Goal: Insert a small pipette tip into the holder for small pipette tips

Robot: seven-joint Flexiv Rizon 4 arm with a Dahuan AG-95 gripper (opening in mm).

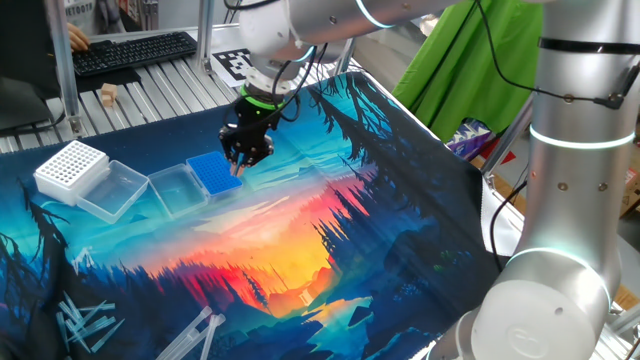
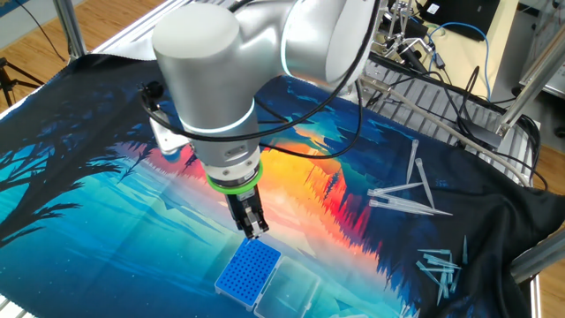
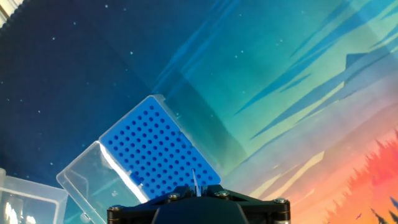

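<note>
End effector (image 1: 240, 163): fingers drawn together on the small pipette tip (image 3: 195, 182), a thin translucent sliver pointing down from between the fingertips. In the hand view the tip's lower end appears over the hole grid; whether it has entered a hole cannot be told.

Holder for small pipette tips (image 1: 212, 174): bright blue rack directly beneath the end effector, on the printed mat (image 1: 330, 220) covering the bench; clear hinged lid (image 1: 174, 189) lies open flat beside it.

White perforated rack (image 1: 70, 167): beyond the blue holder's lid, own clear lid open.

Loose long clear tips (image 2: 410, 194): scattered well apart from the end effector.
</note>
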